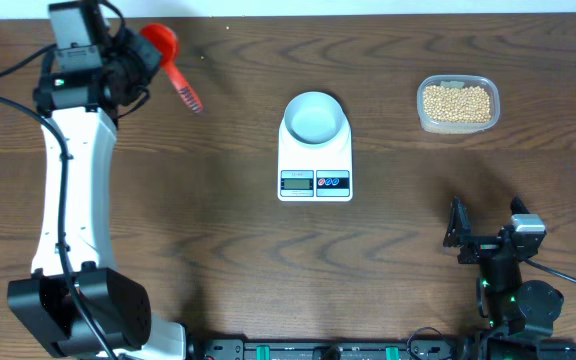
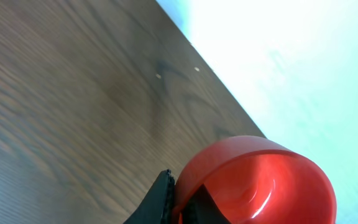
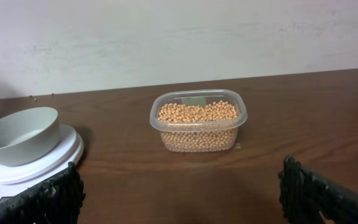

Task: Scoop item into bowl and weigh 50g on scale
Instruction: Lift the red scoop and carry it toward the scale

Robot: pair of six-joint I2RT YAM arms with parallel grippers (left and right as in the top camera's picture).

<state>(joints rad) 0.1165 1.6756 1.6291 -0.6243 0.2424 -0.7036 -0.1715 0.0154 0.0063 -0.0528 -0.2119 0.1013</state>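
Soft even light is falling; glare is bleaching the wall (image 2: 303,62) beyond the red scoop (image 2: 253,180), which is blurring close-up

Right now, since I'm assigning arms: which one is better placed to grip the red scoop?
Left. The left arm's fingers are at the red scoop; the right arm's fingers sit open over the right side of the table, facing the tub of beans.
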